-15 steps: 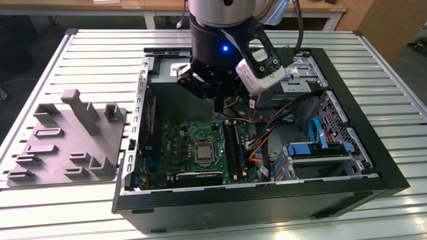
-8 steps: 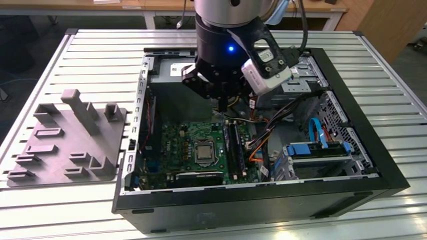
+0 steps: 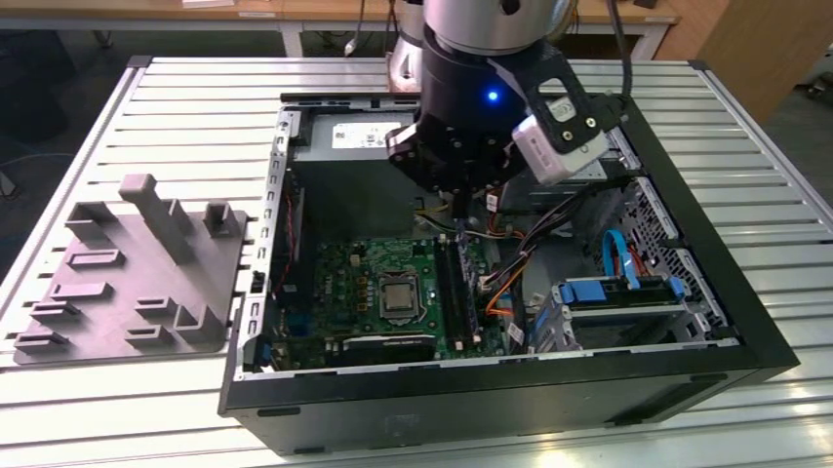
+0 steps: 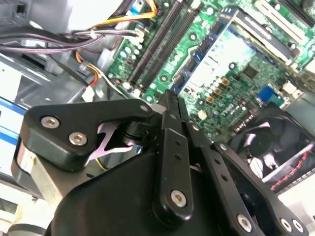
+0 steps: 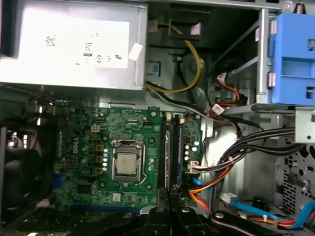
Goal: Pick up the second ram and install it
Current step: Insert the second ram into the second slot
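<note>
Where the case (image 3: 495, 395) lies open on the slatted desk (image 3: 195, 107), the claw (image 3: 458, 200) hangs inside it over the motherboard (image 3: 358, 283), near the far end of the slots (image 3: 456, 283). Its fingers (image 4: 167, 142) are drawn close, the tips almost meeting. A thin dark strip pinched between them looks like the ram (image 3: 458, 222), seen edge on and upright. It sits just above the slots; whether it touches them I cannot tell. In the first wrist view the claw (image 5: 170, 216) lines up with the slots (image 5: 170, 147), which run beside the processor (image 5: 127, 164), with orange and black cables (image 5: 216, 182) on their other side. In the second wrist view the claw (image 4: 171, 103) points at the green board. A grey block (image 3: 131, 283) with upright posts rests on the desk at the exterior view's left of the case, well apart from the claw.
</note>
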{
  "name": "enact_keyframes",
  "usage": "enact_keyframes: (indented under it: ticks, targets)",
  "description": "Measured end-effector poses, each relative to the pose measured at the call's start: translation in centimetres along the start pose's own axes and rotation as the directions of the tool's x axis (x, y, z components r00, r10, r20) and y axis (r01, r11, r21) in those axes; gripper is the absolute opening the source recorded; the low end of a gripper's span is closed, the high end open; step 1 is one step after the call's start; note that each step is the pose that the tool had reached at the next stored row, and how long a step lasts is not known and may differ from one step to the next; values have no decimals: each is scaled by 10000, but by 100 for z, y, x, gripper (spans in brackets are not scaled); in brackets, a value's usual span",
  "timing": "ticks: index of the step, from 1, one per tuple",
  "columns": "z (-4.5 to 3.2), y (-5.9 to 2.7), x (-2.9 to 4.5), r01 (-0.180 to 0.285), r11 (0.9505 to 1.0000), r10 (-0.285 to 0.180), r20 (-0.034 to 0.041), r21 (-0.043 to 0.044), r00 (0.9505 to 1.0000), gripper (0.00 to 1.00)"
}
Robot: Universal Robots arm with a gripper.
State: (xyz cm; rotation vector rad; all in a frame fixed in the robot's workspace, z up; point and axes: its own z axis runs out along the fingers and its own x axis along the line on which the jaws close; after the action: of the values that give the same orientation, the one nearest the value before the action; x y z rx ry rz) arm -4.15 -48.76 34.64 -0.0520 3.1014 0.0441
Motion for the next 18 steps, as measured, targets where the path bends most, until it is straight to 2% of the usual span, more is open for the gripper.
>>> enact_keyframes:
  ticks: [6,13,18]
  targets:
    - [8,-6,-149,65,10000,-65,-44,-5,10000,12]
    - [20,-9,-262,119,9999,-119,-66,-8,9999,12]
    - [24,-10,-269,126,9999,-126,-68,-6,9999,12]
